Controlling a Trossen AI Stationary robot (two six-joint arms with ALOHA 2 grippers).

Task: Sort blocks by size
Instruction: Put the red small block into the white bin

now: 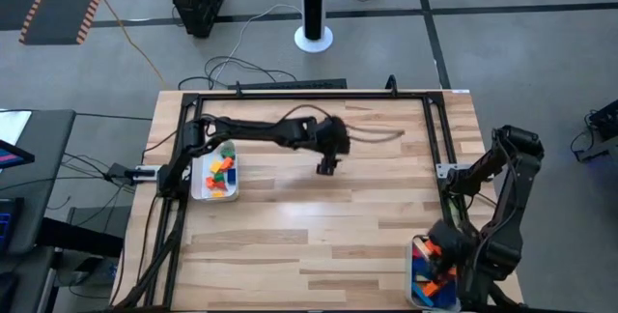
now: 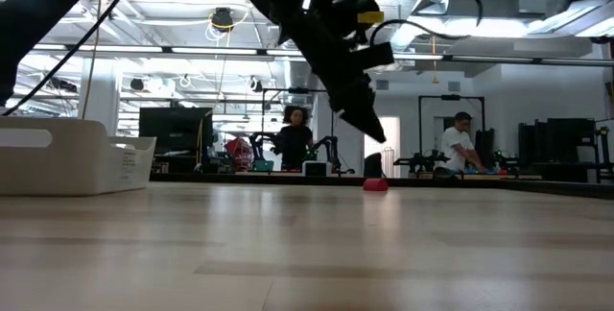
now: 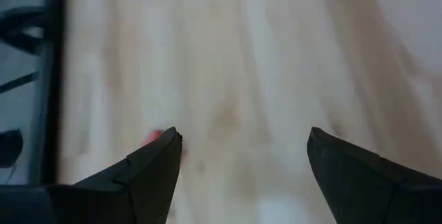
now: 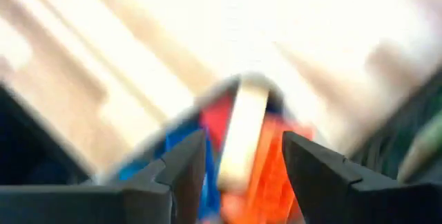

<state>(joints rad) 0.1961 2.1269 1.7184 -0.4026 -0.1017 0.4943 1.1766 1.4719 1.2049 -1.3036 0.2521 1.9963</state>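
While left tool (image 1: 327,168) hangs open | right tool (image 1: 436,253) over blocks (image 1: 432,270)

Blocks — small toy bricks, two heaps plus a stray. Orange, green, yellow, red pieces (image 1: 221,170) fill the left tray (image 1: 198,189); blue, orange, red bars (image 1: 432,263) fill the right tray (image 1: 413,289). One red block (image 2: 375,184) lies loose on the table — well apart from the left tray.

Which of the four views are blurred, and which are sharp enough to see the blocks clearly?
High view: sharp; both trays of blocks show clearly. Low view: table sharp, ceiling lights glaring, one small red block far off. Left wrist view: blurred, open left gripper over bare wood. Right wrist view: heavily blurred; right gripper over smeared colours, washed out above.
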